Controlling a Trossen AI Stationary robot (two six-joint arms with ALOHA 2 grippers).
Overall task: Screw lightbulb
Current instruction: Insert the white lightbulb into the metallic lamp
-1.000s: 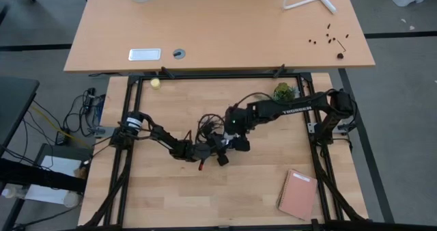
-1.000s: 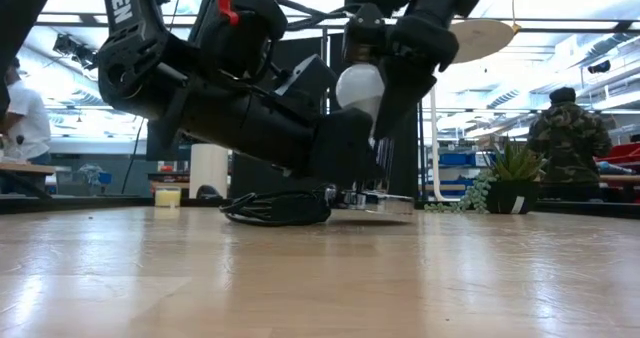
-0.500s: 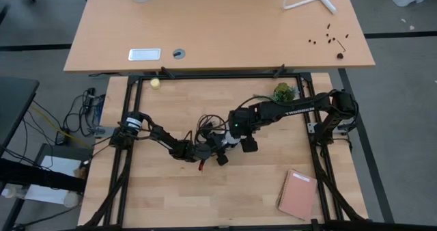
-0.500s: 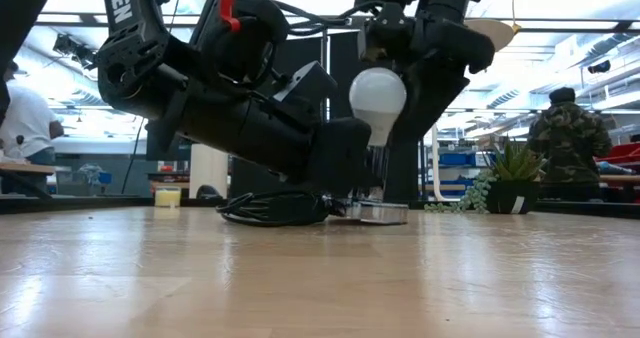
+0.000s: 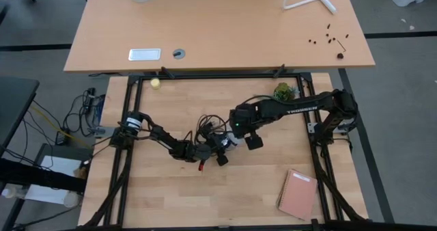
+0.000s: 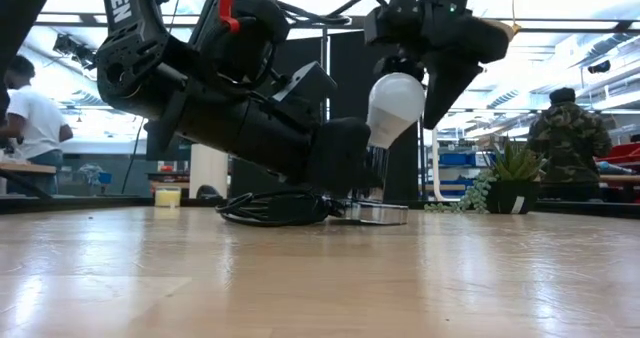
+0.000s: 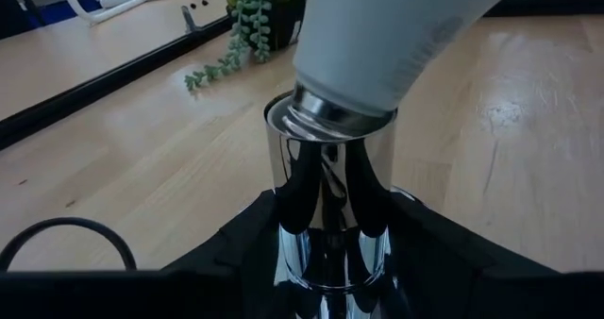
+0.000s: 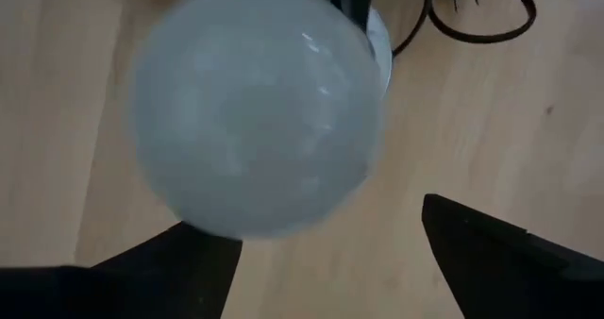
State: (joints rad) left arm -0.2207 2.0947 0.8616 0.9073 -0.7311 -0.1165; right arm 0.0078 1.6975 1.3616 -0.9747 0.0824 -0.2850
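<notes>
The white lightbulb point(image 6: 395, 106) stands tilted with its screw base point(image 7: 330, 121) in the mouth of a chrome socket point(image 7: 326, 206). The socket rises from a round metal disc point(image 6: 372, 213) lying on the table. My left gripper point(image 7: 326, 272) reaches in low over the table from the left and is shut on the socket. My right gripper point(image 8: 330, 253) hangs over the bulb point(image 8: 255, 107), pointing steeply down. Its fingers stand wide open on either side of the bulb's round top. My left gripper pinches the chrome socket's tube low down point(image 7: 283, 253) between its two fingers, one finger on each side. The fingers come in nearly level from the table's left. The socket stands upright on its disc on the table. My right gripper: one finger point(image 8: 179, 253) shows right at the bulb's edge, and I cannot tell whether it touches; the other finger stands clear.
A coil of black cord point(image 6: 275, 208) lies beside the socket. A small plant point(image 5: 283, 91) stands at the far right, a pink notebook point(image 5: 298, 193) lies near the front right, and a short yellowish candle or jar sits at the far left. People stand in the room behind.
My right gripper has opened, rolled, and risen a little while moving toward the table's right edge. The bulb was between its fingers and now stands in the socket mouth, its top leaning over to the right in the low view.
</notes>
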